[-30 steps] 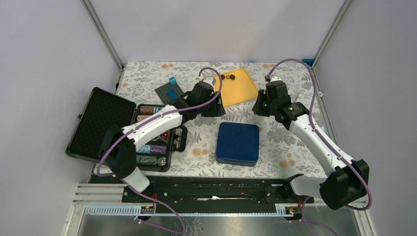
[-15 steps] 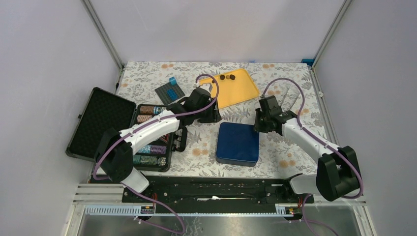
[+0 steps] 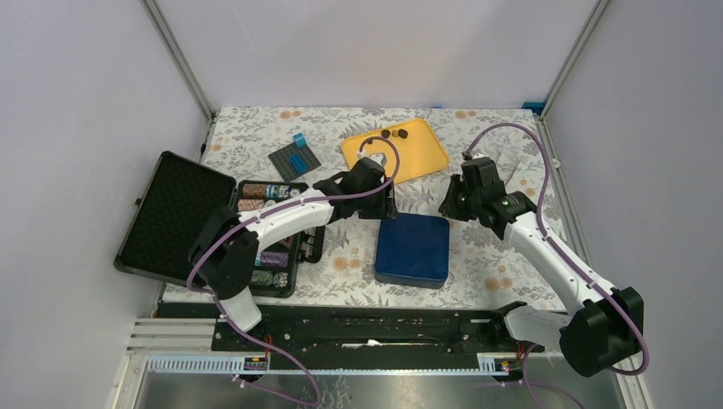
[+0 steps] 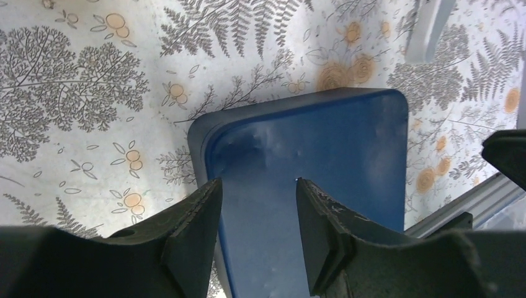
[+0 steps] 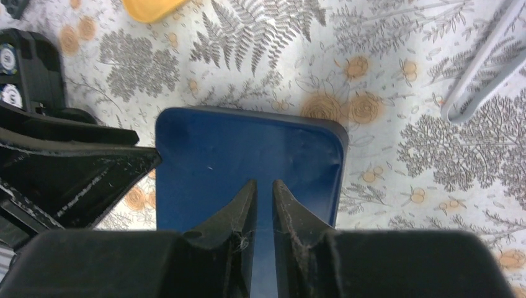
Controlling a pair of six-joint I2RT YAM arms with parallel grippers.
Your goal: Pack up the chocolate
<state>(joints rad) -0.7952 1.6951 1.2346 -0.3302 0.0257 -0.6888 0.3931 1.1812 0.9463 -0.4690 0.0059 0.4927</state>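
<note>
I find the chocolate (image 3: 393,134) lying as a few dark pieces at the far edge of the yellow tray (image 3: 422,158), well apart from the blue box (image 3: 413,248), which sits lidded at mid-worktop (image 3: 247,136). My left gripper (image 4: 257,186) hangs released and empty over the box's far-left corner, and my right gripper (image 5: 263,186) is clenched on nothing above its far-right corner. I judge the step in hand to be opening the box; the next move calls for a low, square approach to the lid's smooth rim.
</note>
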